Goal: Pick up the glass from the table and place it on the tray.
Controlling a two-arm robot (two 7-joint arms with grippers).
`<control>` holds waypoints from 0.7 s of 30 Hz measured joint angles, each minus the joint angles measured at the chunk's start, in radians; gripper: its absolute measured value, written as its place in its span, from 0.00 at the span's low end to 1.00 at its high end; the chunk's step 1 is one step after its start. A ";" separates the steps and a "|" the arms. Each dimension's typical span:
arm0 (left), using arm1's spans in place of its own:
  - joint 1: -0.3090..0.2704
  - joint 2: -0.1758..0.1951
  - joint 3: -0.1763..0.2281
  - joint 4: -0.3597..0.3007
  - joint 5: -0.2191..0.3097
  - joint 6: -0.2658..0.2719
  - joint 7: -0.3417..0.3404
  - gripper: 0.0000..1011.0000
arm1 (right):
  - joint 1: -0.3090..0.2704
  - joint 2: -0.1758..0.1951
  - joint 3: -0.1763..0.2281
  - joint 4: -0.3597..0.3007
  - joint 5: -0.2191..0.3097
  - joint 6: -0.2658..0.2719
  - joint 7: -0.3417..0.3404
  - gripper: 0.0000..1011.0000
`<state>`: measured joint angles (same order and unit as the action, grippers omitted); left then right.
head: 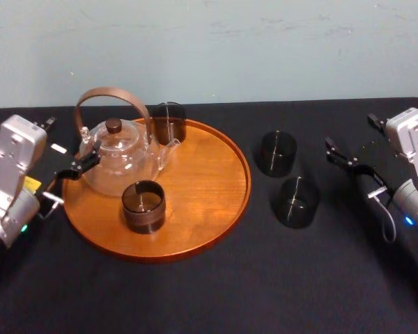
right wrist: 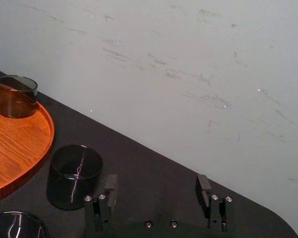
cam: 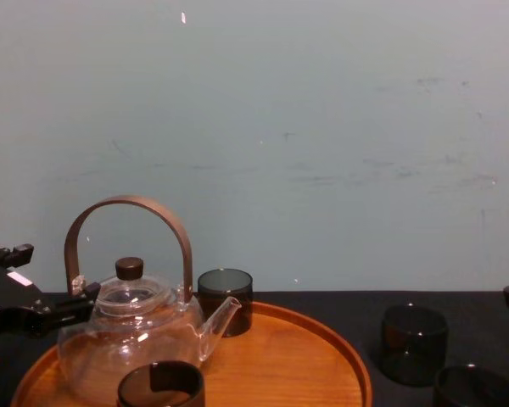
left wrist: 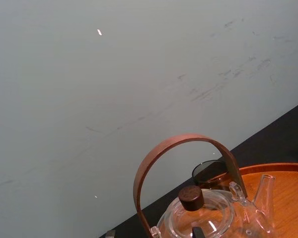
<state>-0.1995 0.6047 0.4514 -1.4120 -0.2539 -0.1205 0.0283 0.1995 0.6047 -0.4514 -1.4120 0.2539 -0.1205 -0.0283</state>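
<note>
far glass (head: pixel 277 153) and near glass (head: pixel 296 202) stand upright on the table (head: pixel 265 278) beside the tray (head: pixel 209 182).

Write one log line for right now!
tray: teapot, two glasses | table: two glasses | right end effector: open, near them | left end effector: by teapot

No readable text, labels, brands, numbers or signs on anything in view.
</note>
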 joint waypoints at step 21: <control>0.000 0.000 0.000 0.000 0.000 0.000 0.000 0.99 | 0.000 0.000 0.000 0.000 0.000 0.000 0.000 0.99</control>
<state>-0.1995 0.6047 0.4514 -1.4120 -0.2539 -0.1205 0.0283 0.1995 0.6047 -0.4514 -1.4120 0.2539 -0.1205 -0.0283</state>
